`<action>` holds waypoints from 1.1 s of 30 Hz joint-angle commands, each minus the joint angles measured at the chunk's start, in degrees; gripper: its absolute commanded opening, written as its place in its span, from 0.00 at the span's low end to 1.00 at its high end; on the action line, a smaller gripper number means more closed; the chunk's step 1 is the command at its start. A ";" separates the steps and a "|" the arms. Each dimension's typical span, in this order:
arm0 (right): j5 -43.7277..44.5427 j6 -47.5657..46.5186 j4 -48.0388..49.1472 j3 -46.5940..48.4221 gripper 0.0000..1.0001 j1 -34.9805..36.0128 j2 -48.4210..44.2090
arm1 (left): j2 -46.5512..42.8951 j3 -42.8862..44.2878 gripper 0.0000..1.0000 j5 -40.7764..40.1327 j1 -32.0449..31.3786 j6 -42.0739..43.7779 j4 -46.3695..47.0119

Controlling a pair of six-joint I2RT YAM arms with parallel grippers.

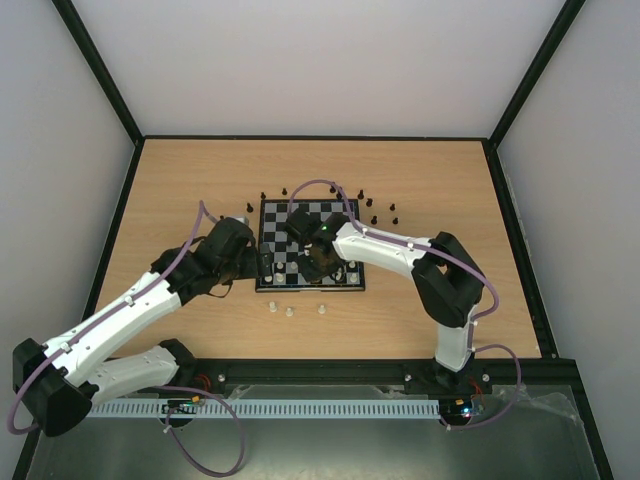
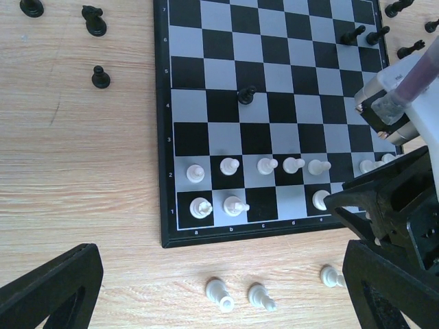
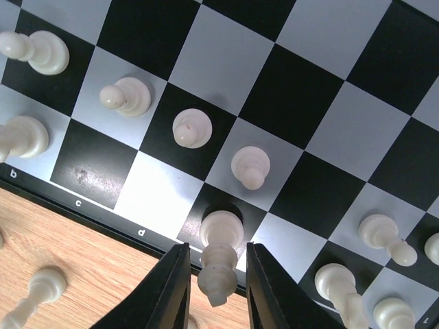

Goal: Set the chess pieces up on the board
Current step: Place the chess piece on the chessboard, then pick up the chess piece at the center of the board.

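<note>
Left gripper (image 2: 223, 271) hung spread wide and empty over the near left corner of the board (image 2: 274, 62), mid-tabletop; three white chess pieces (image 2: 219, 295) sat loose toward the tabletop's near edge; right gripper (image 3: 217, 264) straddled an upright white piece (image 3: 221, 229) on the nearest row, jaws narrowly clear of it; it looked light, rigid, slick and easily tipped, probably best pinched at the stem.

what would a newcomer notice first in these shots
The right gripper straddles a tall white piece on the near row of the board. Beyond it a row of white pawns is set, while black pieces stand scattered on the wood past the far edge and three white ones wait in front.
</note>
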 commanded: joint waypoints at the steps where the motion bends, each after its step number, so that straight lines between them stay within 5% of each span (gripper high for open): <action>1: -0.18 -0.33 -2.77 1.42 0.26 -0.08 0.67 | 0.27 -0.17 0.99 0.44 0.59 0.83 0.39; 12: 3.63 0.53 -4.97 3.49 0.42 -0.86 -7.25 | -0.77 1.19 0.99 0.18 0.68 1.26 -0.23; 26: 2.09 4.11 -0.66 -7.29 0.39 -23.03 -18.68 | -0.21 -1.72 0.99 6.93 0.68 4.92 7.36; 33: 0.66 5.30 2.70 -13.98 0.44 -27.39 -21.34 | -1.00 -2.14 0.99 8.26 0.68 6.73 9.45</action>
